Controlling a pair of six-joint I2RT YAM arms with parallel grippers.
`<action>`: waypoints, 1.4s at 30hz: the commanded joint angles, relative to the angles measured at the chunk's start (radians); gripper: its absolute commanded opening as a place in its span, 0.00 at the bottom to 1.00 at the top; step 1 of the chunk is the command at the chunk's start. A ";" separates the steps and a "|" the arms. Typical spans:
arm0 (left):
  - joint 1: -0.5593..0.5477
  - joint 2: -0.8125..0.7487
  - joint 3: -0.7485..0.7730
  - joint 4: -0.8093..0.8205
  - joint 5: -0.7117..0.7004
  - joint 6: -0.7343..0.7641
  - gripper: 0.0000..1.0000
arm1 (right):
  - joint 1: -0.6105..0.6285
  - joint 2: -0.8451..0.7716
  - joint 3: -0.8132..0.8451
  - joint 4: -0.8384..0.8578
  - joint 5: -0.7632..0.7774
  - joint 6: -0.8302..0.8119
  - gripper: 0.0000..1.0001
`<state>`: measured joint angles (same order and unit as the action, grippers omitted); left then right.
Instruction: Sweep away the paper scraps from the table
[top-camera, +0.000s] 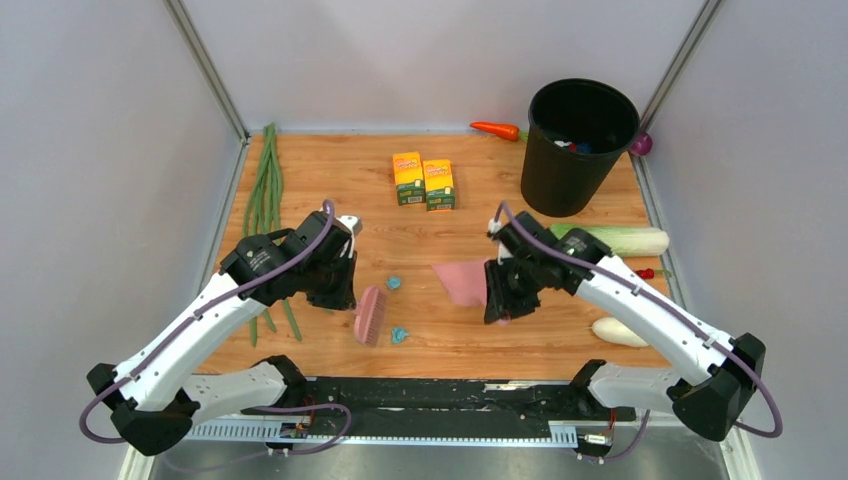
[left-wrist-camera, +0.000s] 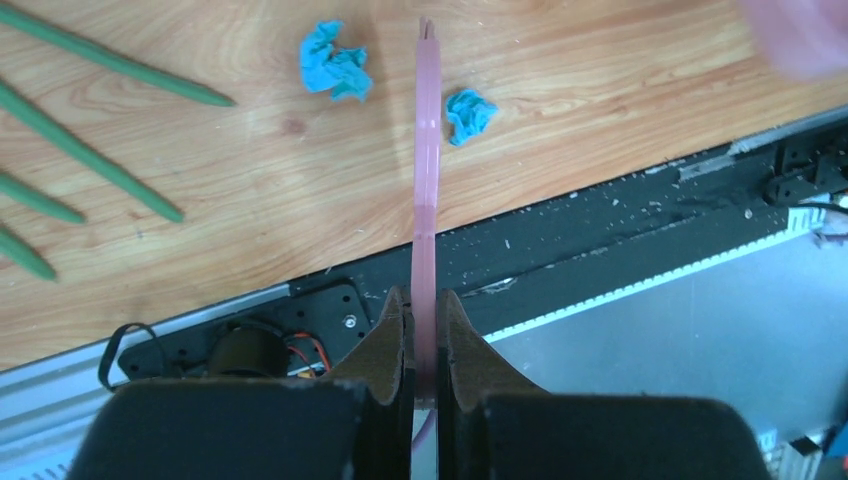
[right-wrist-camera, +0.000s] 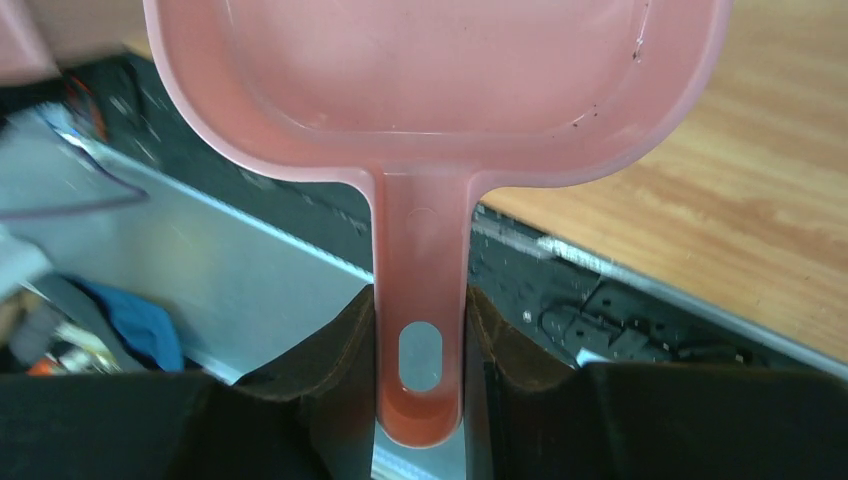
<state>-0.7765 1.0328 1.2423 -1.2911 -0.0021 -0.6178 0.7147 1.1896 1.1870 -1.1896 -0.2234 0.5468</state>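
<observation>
Two small teal paper scraps lie on the wooden table (top-camera: 340, 180) near its front middle, one (top-camera: 394, 283) further back and one (top-camera: 399, 335) nearer the edge. My left gripper (top-camera: 335, 285) is shut on the handle of a pink brush (top-camera: 370, 315), which stands just left of the scraps. In the left wrist view the brush (left-wrist-camera: 427, 150) shows edge-on between the two scraps (left-wrist-camera: 335, 62) (left-wrist-camera: 470, 113), held by the gripper (left-wrist-camera: 425, 300). My right gripper (top-camera: 500, 295) is shut on the handle of a pink dustpan (top-camera: 462, 282), right of the scraps. The dustpan (right-wrist-camera: 430, 90) holds no scraps and is gripped by its handle (right-wrist-camera: 420, 300).
A black bin (top-camera: 577, 145) stands at the back right. Two yellow boxes (top-camera: 423, 182) sit at the back middle. Green beans (top-camera: 262, 200) lie along the left edge. A carrot (top-camera: 497, 130), a pale cabbage (top-camera: 620, 240) and a white radish (top-camera: 618, 332) lie on the right.
</observation>
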 joint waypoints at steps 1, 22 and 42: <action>-0.001 -0.017 0.048 -0.043 -0.111 -0.028 0.00 | 0.165 -0.048 -0.073 -0.059 0.051 0.103 0.00; -0.003 0.067 -0.109 0.131 -0.055 0.047 0.00 | 0.703 0.087 -0.227 0.059 0.223 0.124 0.00; -0.001 0.245 -0.084 0.196 0.093 0.147 0.00 | 0.704 0.277 -0.210 0.357 0.288 -0.064 0.00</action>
<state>-0.7761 1.2404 1.1667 -1.1164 0.0502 -0.5110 1.4136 1.4658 0.9714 -0.9215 0.0544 0.5209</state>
